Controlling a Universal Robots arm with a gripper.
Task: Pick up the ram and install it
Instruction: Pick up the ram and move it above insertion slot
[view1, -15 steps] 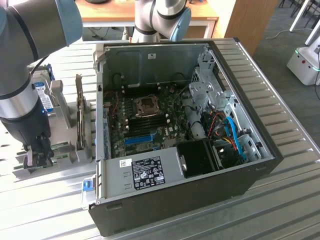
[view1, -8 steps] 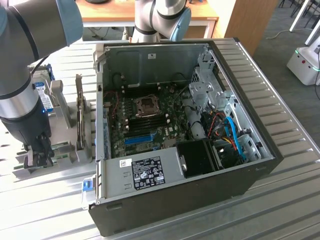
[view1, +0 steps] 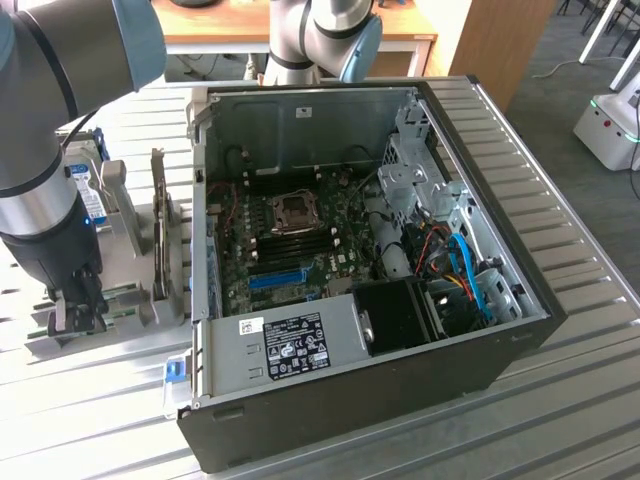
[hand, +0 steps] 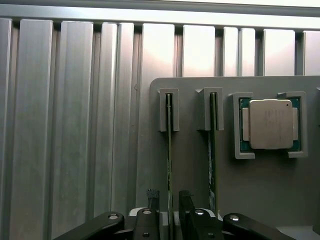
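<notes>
The ram is a thin green stick seen edge-on, standing in a slot of the grey holder plate. A second stick like it stands in the slot beside it. My gripper is open, and its dark fingertips stand one on each side of the first stick with a small gap on both sides. In the exterior view the gripper hangs low over the grey holder at the exterior view's left, beside the open computer case.
A silver processor chip sits in a pocket of the holder plate. The case shows its motherboard with a blue slot. A hard drive and a dark card stand upright on the holder. Ribbed metal table lies all around.
</notes>
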